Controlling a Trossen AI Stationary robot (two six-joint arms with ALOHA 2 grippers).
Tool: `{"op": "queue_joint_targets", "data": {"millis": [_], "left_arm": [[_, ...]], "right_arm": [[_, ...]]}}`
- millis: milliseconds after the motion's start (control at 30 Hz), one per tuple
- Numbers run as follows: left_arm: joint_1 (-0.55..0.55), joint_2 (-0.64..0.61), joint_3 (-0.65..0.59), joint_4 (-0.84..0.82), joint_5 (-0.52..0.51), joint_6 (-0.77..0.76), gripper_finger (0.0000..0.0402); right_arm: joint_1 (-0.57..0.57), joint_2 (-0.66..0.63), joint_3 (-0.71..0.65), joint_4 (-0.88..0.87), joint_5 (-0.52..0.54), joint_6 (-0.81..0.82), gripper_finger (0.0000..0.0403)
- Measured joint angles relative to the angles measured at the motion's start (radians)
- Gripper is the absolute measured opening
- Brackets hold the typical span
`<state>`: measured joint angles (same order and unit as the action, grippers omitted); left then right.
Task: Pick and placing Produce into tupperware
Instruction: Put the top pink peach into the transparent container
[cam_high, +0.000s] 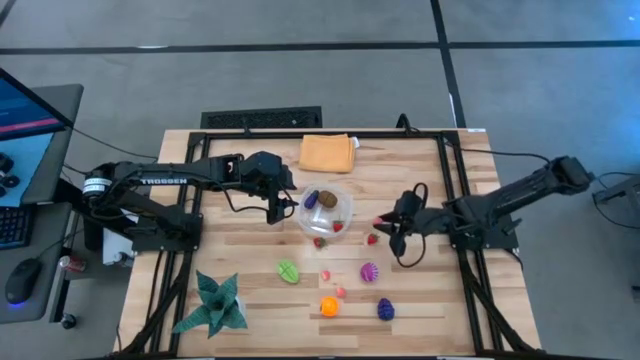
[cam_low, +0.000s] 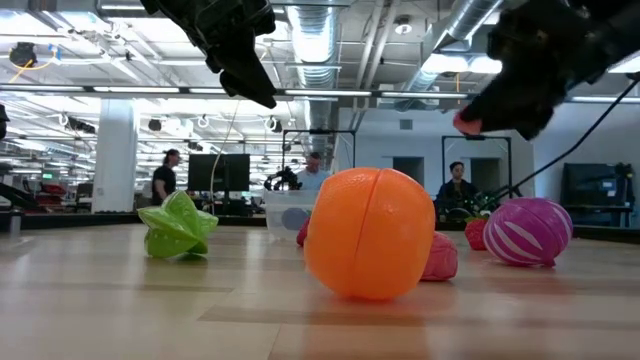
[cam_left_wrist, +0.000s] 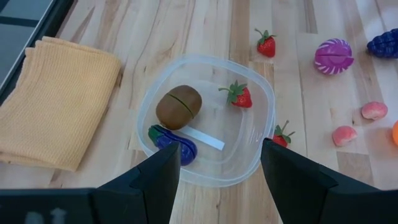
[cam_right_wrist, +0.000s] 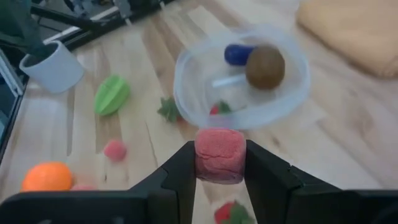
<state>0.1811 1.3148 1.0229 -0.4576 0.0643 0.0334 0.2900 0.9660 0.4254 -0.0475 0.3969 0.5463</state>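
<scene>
The clear tupperware (cam_high: 326, 211) sits mid-table and holds a brown kiwi (cam_left_wrist: 178, 107), a dark purple piece (cam_left_wrist: 173, 142) and a strawberry (cam_left_wrist: 239, 96). My left gripper (cam_left_wrist: 219, 180) hovers open just left of the tupperware (cam_left_wrist: 205, 118), touching nothing. My right gripper (cam_right_wrist: 219, 168) is right of the container and above the table, shut on a pink-red toy piece (cam_right_wrist: 219, 154). Loose on the wood lie a green starfruit (cam_high: 288, 271), a magenta piece (cam_high: 370, 271), an orange (cam_high: 329, 306), a purple piece (cam_high: 385, 309), small pink bits and strawberries (cam_high: 372, 239). My right gripper pinches the pink-red piece (cam_right_wrist: 217, 158) between its two fingers, one on each opposite side. The piece is lifted clear of the table; it shows as a red spot (cam_low: 466, 122) at the fingertips in the low view, well above the wood.
A folded orange cloth (cam_high: 327, 152) lies at the far edge behind the container. A green spiky star-shaped plant (cam_high: 212, 305) stands at the near left corner. Black frame rails run along the table's left and right sides. People and monitors show in the room beyond.
</scene>
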Motion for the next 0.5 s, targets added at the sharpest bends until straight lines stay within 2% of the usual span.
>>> {"op": "queue_joint_targets", "data": {"millis": [500], "left_arm": [[0.000, 0.000, 0.000, 0.000, 0.000, -0.002, 0.0212]], "right_arm": [[-0.139, 0.002, 0.065, 0.056, -0.038, -0.162, 0.0143]]}}
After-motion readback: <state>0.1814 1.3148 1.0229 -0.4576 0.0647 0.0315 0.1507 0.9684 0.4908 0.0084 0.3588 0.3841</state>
